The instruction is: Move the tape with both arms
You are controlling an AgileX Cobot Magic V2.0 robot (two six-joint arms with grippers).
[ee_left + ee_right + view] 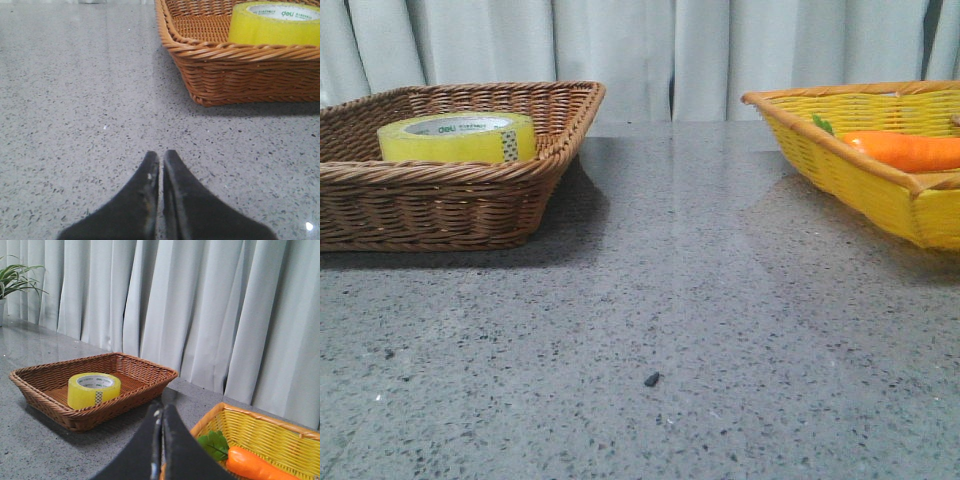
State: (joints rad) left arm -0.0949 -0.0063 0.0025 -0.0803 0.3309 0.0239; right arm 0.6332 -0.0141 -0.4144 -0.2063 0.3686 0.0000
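Left gripper [160, 157]: jaws together, empty, low over table [75, 100]. Right gripper [162, 412]: jaws together, empty, raised. Tape [457, 138] flat in brown basket [440, 205], front view 10 o'clock. Yellow basket [880, 185] at 2 o'clock holds carrot [905, 150]. Stage ambiguous: tape awaiting pickup or already delivered. Basket walls obstruct side approach.

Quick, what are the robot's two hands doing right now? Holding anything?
Left gripper: closed, holding nothing, over the table.
Right gripper: closed, holding nothing.
The tape sits in the brown basket.
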